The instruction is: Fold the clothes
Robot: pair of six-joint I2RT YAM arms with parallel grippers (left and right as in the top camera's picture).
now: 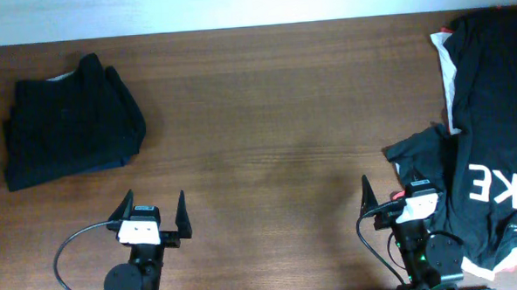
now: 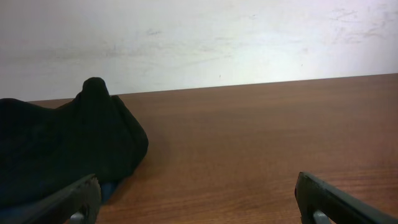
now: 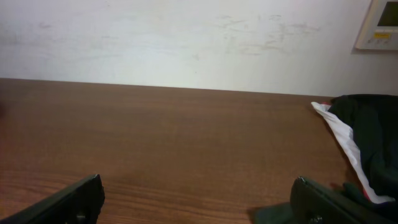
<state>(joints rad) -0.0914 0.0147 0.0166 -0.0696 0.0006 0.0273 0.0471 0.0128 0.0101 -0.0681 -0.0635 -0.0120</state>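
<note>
A folded black garment (image 1: pixel 69 118) lies at the table's far left; it also shows in the left wrist view (image 2: pixel 62 149). An unfolded black shirt with white trim and white lettering (image 1: pixel 489 126) is heaped at the right edge, and part of it shows in the right wrist view (image 3: pixel 364 134). My left gripper (image 1: pixel 153 212) is open and empty near the front edge, right of the folded garment. My right gripper (image 1: pixel 390 192) is open and empty, its right finger at the edge of the black shirt.
The brown wooden table (image 1: pixel 275 118) runs between the two garments. A white wall (image 2: pixel 199 37) stands behind the table. A wall control panel (image 3: pixel 380 25) shows at the upper right of the right wrist view.
</note>
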